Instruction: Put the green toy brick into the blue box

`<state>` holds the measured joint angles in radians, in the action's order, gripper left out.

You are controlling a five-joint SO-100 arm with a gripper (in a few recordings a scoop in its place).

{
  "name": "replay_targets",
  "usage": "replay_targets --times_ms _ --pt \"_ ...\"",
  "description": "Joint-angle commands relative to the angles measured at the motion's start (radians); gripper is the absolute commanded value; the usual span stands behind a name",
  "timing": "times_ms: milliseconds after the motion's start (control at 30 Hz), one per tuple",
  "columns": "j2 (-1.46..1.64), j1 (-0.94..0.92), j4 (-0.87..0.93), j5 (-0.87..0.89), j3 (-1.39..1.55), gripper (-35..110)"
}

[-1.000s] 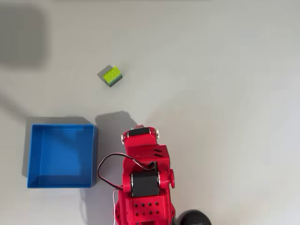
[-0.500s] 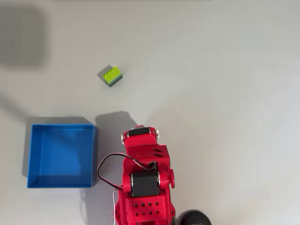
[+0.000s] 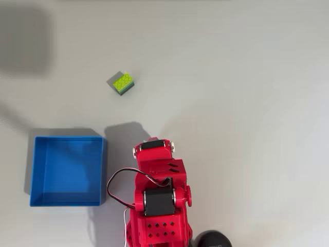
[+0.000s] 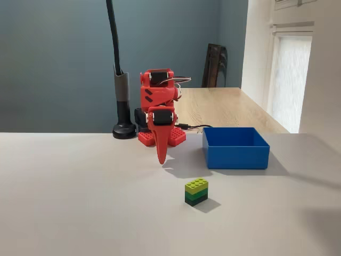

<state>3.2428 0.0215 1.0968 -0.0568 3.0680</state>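
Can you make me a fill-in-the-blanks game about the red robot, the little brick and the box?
1. The top of the toy brick is the colour ____.
2. The brick stands on the ____, not in the blue box.
3. In the fixed view, the red claw points ____ toward the table.
4. Inside, the box is ____.

Missing words: green; table; down; empty

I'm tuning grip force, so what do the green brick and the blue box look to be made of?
The green toy brick looks like hard moulded plastic: studded lime top, darker layers below, crisp edges, a slight sheen. The blue box also seems to be plastic: one even bright colour, thin straight walls, smooth faces. Whether either is rigid or slightly soft cannot be told.
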Motion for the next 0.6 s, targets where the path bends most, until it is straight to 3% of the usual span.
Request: replay_targets --times_ms 0,567 --pt "0.011 0.009 -0.005 -0.008 -0.009 0" --pt "0.011 0.015 -0.005 -0.008 -0.009 0"
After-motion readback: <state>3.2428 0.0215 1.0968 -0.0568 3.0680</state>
